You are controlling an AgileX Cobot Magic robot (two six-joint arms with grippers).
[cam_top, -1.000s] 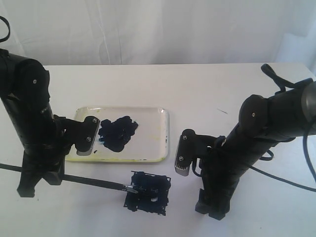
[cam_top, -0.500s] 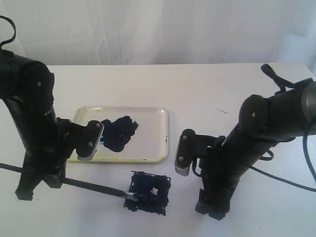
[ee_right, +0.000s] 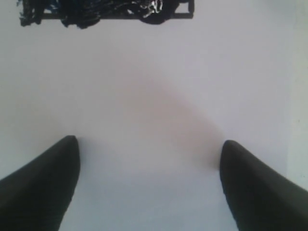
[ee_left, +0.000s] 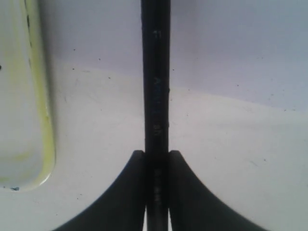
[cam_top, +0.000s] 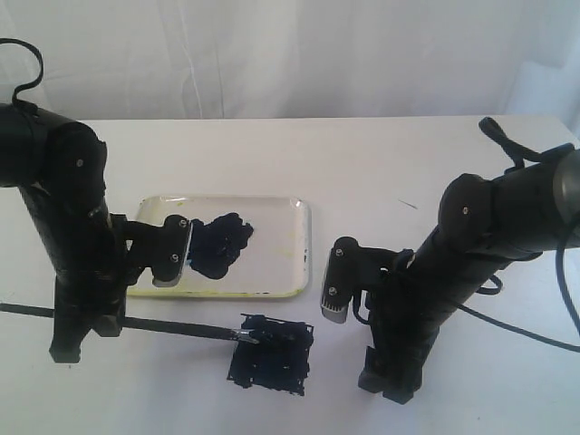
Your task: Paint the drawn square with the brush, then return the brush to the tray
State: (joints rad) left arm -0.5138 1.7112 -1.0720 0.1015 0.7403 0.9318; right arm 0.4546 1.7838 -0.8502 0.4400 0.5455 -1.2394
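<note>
Left gripper [ee_left: 156, 154] clamping brush [ee_left: 156, 72], tray [cam_top: 272, 263] holding blot [cam_top: 217, 243]

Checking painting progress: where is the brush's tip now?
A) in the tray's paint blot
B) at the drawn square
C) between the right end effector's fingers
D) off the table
B: the brush, held by the left end effector, ends at the drawn square's edge, outside the tray.

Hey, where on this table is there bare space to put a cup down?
The white table is bare all along the back, between the shallow yellowish clear tray and the backdrop. The front is crowded: the long black-handled brush, the black-daubed drawn square, the left arm and right arm.
</note>
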